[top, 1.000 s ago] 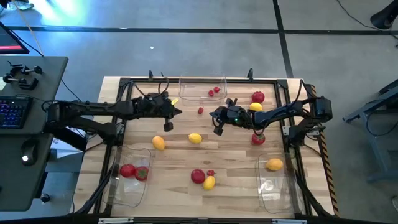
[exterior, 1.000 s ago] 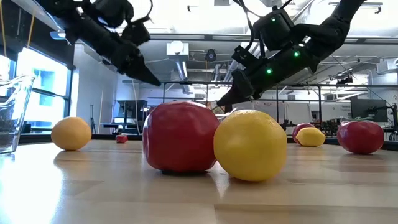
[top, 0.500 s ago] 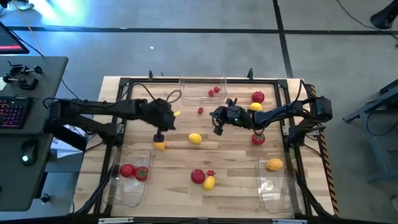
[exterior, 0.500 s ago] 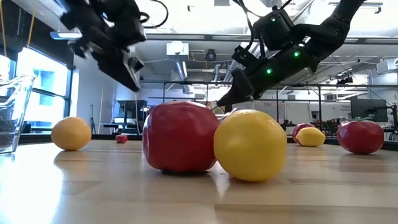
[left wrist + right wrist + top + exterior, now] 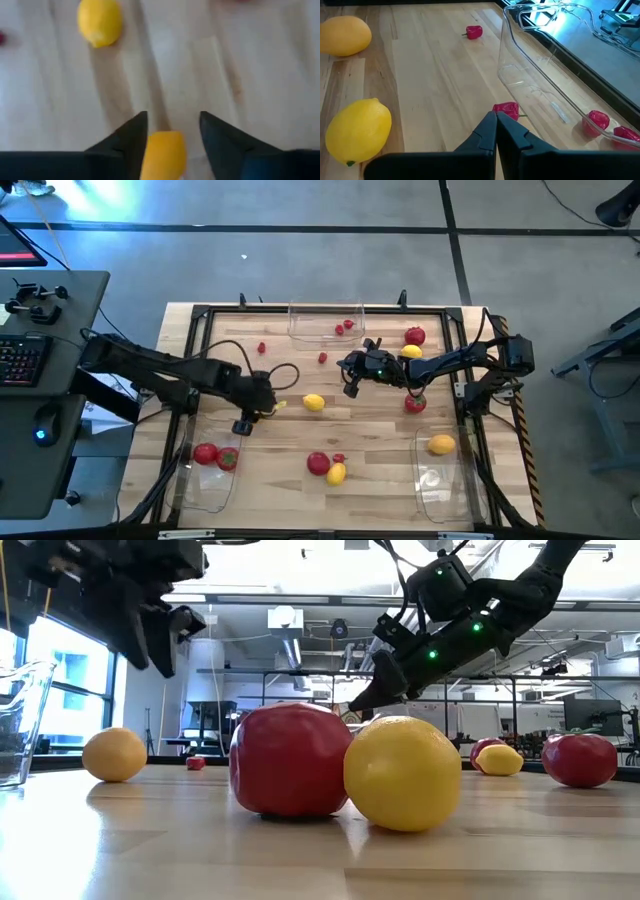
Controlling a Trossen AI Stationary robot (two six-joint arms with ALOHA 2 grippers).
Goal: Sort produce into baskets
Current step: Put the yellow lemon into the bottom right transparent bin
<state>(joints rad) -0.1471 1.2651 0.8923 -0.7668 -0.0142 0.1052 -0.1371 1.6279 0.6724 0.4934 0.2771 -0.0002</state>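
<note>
Bare wood beyond left gripper [image 5: 170, 131], fingers astride orange fruit [image 5: 162, 156]; right fingers [image 5: 512, 131] together.

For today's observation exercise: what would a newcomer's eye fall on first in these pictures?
In the low view, a big red tomato and a yellow lemon sit side by side up close. From above, fruit lies scattered over the wooden table between three clear bins. The left tool straddles an orange fruit; the right tool hovers near a small red pepper.

Wooden table [image 5: 380, 435], scattered lemons [image 5: 314, 402], tomatoes [image 5: 318, 463], three clear bins [image 5: 440, 475]
</note>
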